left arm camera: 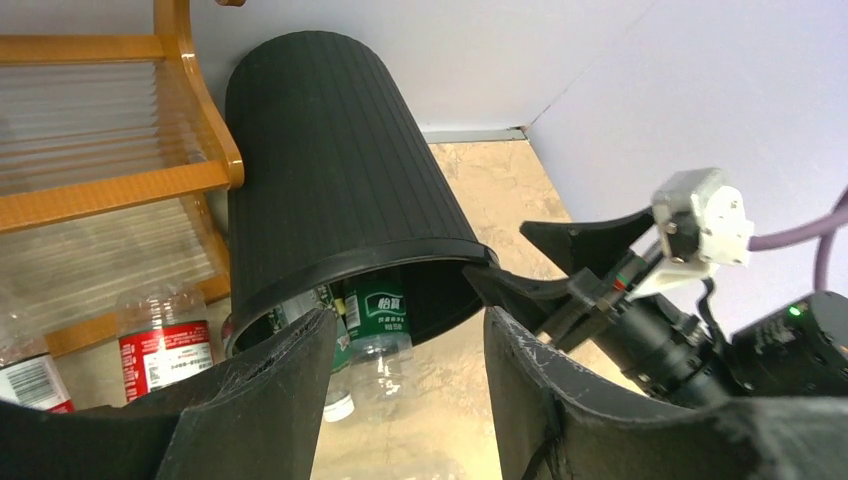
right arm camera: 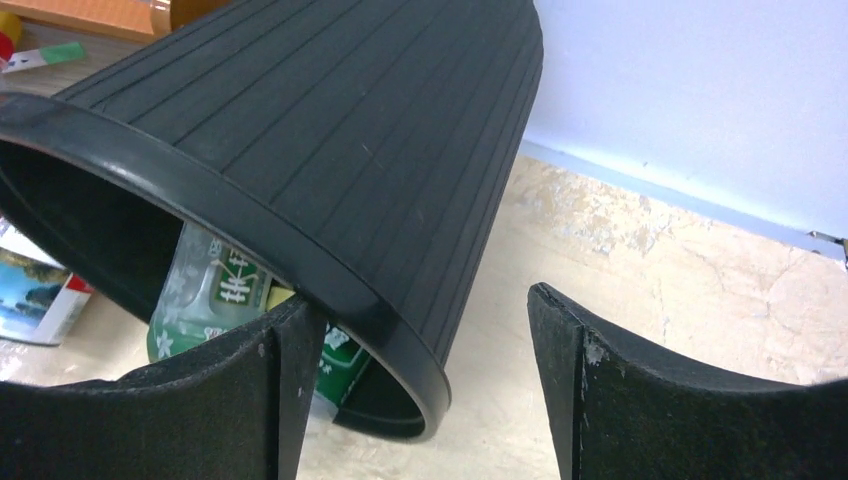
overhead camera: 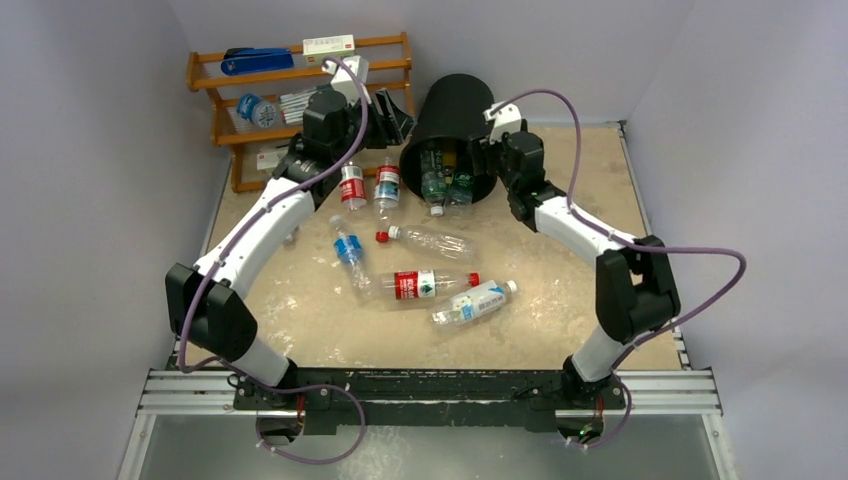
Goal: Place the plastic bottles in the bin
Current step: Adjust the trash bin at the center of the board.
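The black bin (overhead camera: pixel 455 120) lies tipped over at the back of the table with its mouth toward me. Green-labelled bottles (overhead camera: pixel 445 190) lie in its mouth, partly spilling out. My left gripper (overhead camera: pixel 395 120) is open and empty beside the bin's left wall; its wrist view shows the bin (left arm camera: pixel 330 170) and a green-labelled bottle (left arm camera: pixel 375 310) beyond the gripper (left arm camera: pixel 410 330). My right gripper (overhead camera: pixel 478 158) is open at the bin's right rim. In the right wrist view the bin's rim (right arm camera: pixel 400 340) sits between the open fingers of the gripper (right arm camera: pixel 420 305), not gripped. Several bottles lie on the table.
Two red-labelled bottles (overhead camera: pixel 352 187) (overhead camera: pixel 387 185) lie left of the bin's mouth. A clear bottle (overhead camera: pixel 430 240), a blue-labelled one (overhead camera: pixel 348 250), a red-labelled one (overhead camera: pixel 420 285) and a white-labelled one (overhead camera: pixel 475 302) lie mid-table. The wooden shelf rack (overhead camera: pixel 300 75) with a blue stapler (overhead camera: pixel 255 60) stands back left.
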You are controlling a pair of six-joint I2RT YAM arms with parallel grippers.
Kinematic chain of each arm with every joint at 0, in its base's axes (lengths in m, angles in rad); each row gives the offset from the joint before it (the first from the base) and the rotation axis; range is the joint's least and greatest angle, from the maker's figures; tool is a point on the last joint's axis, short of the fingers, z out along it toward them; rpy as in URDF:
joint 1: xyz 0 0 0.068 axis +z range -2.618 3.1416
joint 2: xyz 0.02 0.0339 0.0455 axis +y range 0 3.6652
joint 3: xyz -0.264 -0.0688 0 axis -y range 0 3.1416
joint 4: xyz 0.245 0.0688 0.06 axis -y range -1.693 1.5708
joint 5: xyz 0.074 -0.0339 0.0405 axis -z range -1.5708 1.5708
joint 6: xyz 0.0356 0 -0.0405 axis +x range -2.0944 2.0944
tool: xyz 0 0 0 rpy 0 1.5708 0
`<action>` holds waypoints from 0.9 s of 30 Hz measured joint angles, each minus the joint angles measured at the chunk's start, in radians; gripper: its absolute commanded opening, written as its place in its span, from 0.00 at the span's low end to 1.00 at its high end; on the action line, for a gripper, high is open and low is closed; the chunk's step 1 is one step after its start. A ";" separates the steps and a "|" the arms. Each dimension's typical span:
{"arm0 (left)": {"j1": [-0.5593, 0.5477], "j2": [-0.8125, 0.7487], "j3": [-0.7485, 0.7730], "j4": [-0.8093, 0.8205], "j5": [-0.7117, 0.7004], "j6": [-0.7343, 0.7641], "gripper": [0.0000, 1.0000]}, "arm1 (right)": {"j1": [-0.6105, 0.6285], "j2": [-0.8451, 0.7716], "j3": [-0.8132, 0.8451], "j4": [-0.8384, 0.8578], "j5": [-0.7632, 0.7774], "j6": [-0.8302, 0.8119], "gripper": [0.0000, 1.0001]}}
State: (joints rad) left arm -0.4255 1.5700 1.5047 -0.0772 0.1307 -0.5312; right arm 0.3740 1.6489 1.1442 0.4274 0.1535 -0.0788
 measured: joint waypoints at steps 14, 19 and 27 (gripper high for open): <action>0.007 -0.079 -0.065 -0.003 0.014 0.000 0.54 | 0.052 0.228 0.080 0.137 0.240 -0.096 0.32; 0.007 -0.105 -0.090 -0.022 0.015 0.000 0.54 | 0.056 0.183 0.056 0.143 0.247 -0.088 0.14; 0.013 -0.111 -0.091 -0.053 0.030 0.000 0.54 | 0.039 0.125 0.299 -0.294 0.213 -0.002 0.04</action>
State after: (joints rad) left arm -0.4129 1.4586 1.4136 -0.1307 0.1604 -0.5312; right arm 0.4129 1.7737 1.4437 0.1333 0.3668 -0.0811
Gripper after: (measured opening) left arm 0.538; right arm 0.082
